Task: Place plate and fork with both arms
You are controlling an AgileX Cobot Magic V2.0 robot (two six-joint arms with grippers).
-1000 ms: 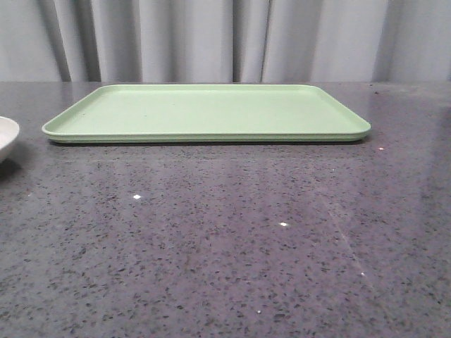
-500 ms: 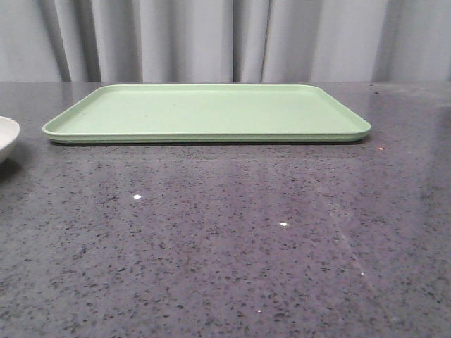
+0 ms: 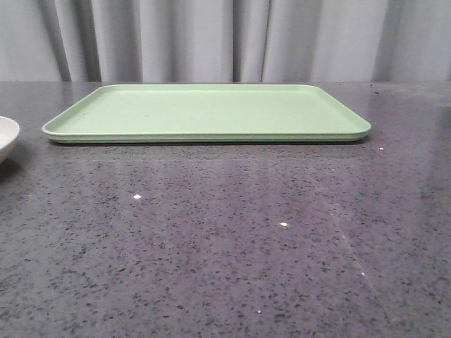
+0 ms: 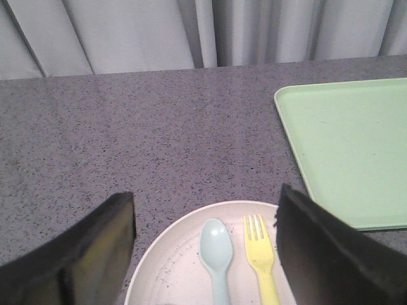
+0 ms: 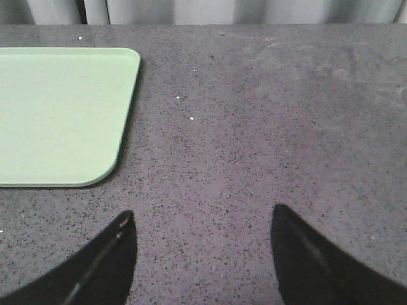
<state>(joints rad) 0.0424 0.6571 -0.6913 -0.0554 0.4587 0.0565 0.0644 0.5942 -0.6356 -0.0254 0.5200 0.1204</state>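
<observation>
Green tray (image 3: 211,113) lies bare at twelve o'clock, the plate (image 4: 184,254) at its nine o'clock carrying the fork (image 4: 261,257) beside a blue spoon (image 4: 216,251); both the left gripper (image 4: 206,254) and right gripper (image 5: 200,254) stand spread, holding nothing, so pickup appears pending, each needing a descent.

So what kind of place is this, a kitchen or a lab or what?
Probably a staged test bench, not a real kitchen: a dark speckled countertop backed by plain grey curtains, with only a green tray and a plate holding plastic cutlery.
</observation>
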